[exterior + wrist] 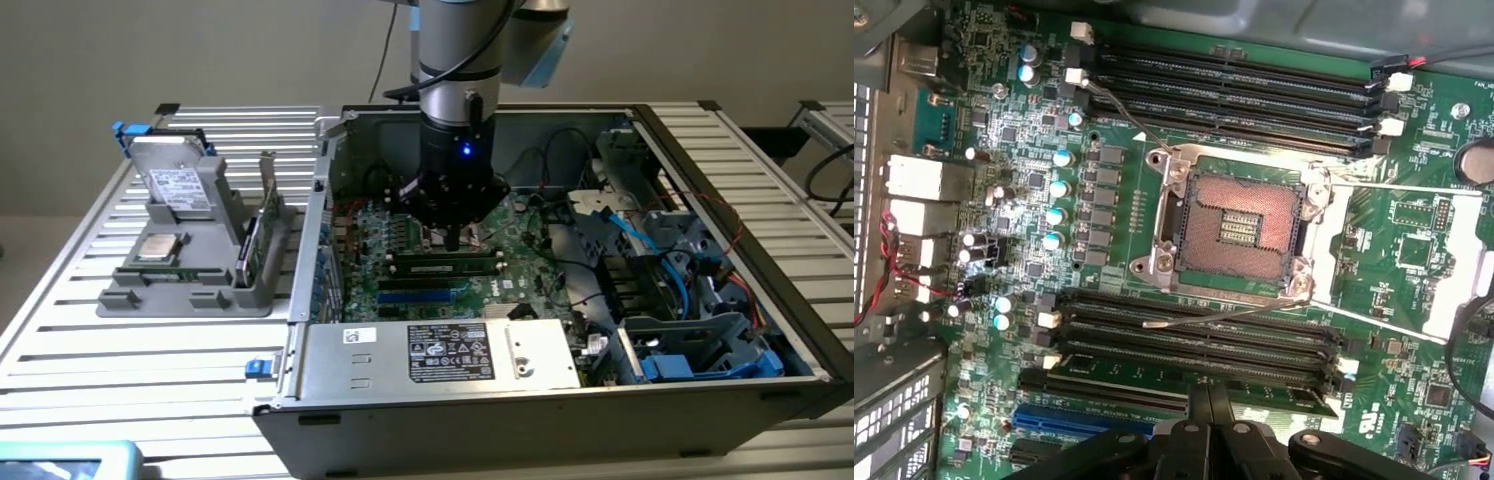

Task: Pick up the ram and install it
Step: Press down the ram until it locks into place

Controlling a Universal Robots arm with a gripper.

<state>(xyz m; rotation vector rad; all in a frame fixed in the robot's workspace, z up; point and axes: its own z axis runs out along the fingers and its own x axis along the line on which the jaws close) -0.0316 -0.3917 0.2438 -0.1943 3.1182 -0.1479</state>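
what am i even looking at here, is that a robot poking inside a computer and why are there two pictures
Yes. A robot arm reaches down into an open computer case that lies on a slatted metal table. One picture comes from a camera off the arm; the other from a camera on its wrist, looking straight down at the green motherboard with its empty processor socket. The end effector is shut, its tip right above the ram, a thin stick lying in a slot. Left of the case in the exterior view, a grey holder carries spare parts.
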